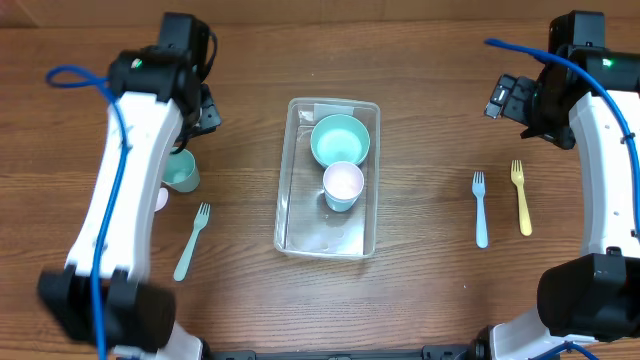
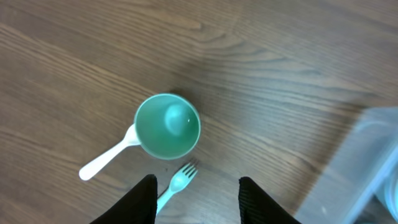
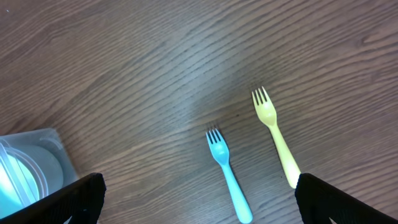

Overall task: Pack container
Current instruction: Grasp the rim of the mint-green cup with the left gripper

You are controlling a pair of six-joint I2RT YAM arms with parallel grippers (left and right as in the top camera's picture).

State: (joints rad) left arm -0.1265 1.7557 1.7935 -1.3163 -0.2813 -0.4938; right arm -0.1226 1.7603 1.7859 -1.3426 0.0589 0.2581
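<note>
- Wooden counter (image 1: pixel 420 80), the clear container (image 1: pixel 320 232) at its middle, holding a teal bowl (image 1: pixel 340 140) and a pale cup (image 1: pixel 343 184).
- Left pincer (image 2: pixel 198 183) released, empty, above a teal cup (image 2: pixel 168 126) beside a white spoon (image 2: pixel 106 162).
- Right pincer (image 3: pixel 199 180) spread wide, empty, above blue fork (image 3: pixel 227 168) and yellow fork (image 3: pixel 277 137).

You have three forks: one teal fork (image 1: pixel 191 242), one blue fork (image 1: pixel 480 210) and one yellow fork (image 1: pixel 520 198). There are two cups, a teal cup (image 1: pixel 183 173) and a white cup (image 1: pixel 343 184). Count one teal bowl (image 1: pixel 340 140), one clear container (image 1: pixel 322 232), and what looks like one white spoon (image 2: pixel 106 160).
</note>
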